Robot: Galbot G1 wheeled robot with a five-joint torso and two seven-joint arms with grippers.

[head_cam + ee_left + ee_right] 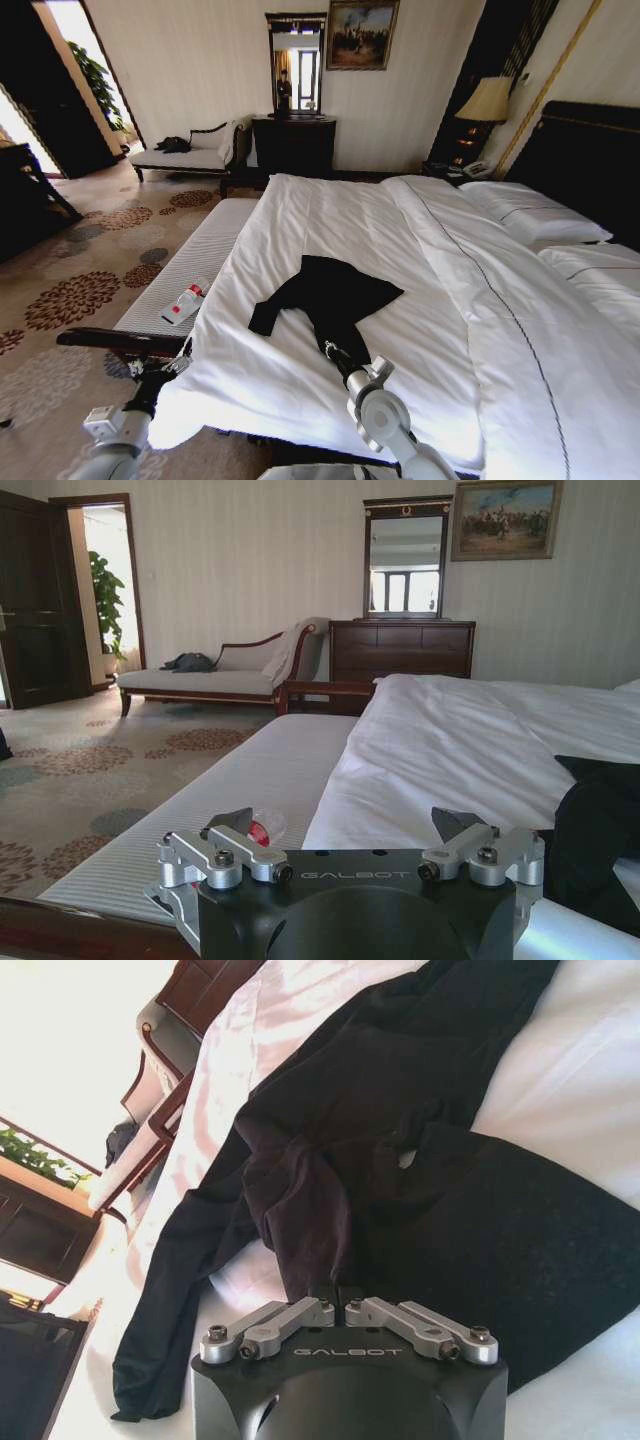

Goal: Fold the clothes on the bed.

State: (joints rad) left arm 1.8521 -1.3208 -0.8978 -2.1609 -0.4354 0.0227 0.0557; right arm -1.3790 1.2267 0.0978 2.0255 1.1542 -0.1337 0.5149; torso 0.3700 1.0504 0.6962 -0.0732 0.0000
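Striped pale walls, patterned carpet with dark floral medallions, open doorway with a green plant at far left. Against the far wall, dark dresser [293,145] under a tall mirror [297,65], framed painting [361,33] beside it, cream chaise longue [190,152] to the left. Lit lamp [486,100] on the nightstand by the tall dark headboard.

Large bed [470,300] across the middle and right of the head view, white duvet wrinkled, pillows at the right. Striped bench [190,270] along the foot of the bed, small red-and-white object [186,301] lying on it.

Black T-shirt [325,295] on the duvet near the lower edge of the bed, crumpled, one sleeve trailing left, body bunched and drawn toward the right arm. No lettering visible on the shirt.

Right gripper [335,1295] low on the bed, at the near end of the shirt, fingers [318,1290] pressed together on a gathered fold of black fabric; cloth pulled into a taut twisted ridge from the pinch, rest spread on the white bedding behind it. Same gripper in the head view [332,348] at the shirt's lower tip.

Left gripper [350,835] off the bed at its lower left corner, above the bench edge, fingers [232,822] spread wide apart, nothing between them. Well apart from the shirt, whose dark edge [600,840] shows off to one side in the left wrist view.
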